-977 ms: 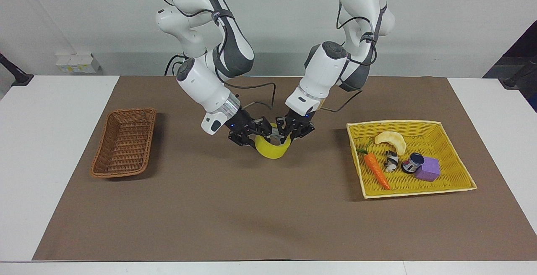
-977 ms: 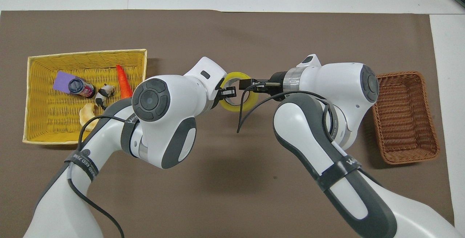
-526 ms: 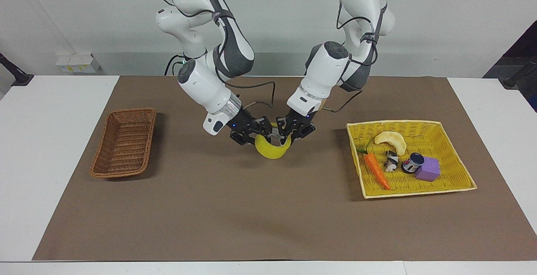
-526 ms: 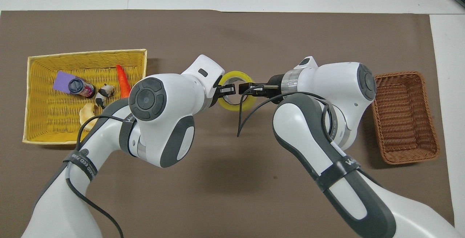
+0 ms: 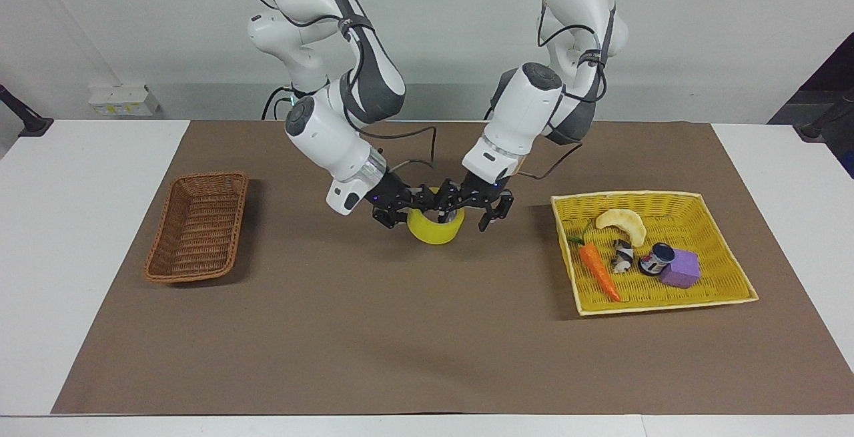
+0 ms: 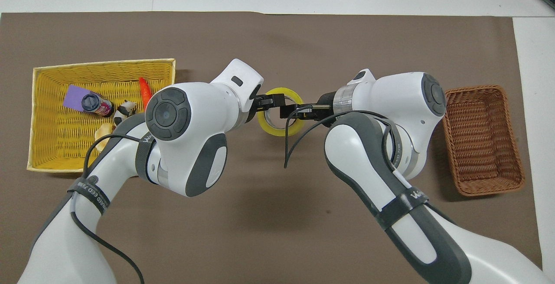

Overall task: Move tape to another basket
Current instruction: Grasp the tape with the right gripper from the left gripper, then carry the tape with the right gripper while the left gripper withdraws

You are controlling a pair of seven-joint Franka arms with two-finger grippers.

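Sitting at centre-left of the facing view, the brown wicker basket [image 5: 198, 227] is empty. At centre, the right end effector [image 5: 419, 205] clamps the tape [image 5: 436, 225] above the worktop [image 5: 373, 330]; the left end effector [image 5: 475, 209] beside it is spread wide, released.

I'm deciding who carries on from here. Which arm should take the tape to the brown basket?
Right. The right gripper is shut on the tape, and its base stands at the wicker basket's end. The left gripper is open.

carrot [image 6: 145, 89]: lower part hidden by left arm | tape [image 5: 435, 227]: rim partly covered by end effectors
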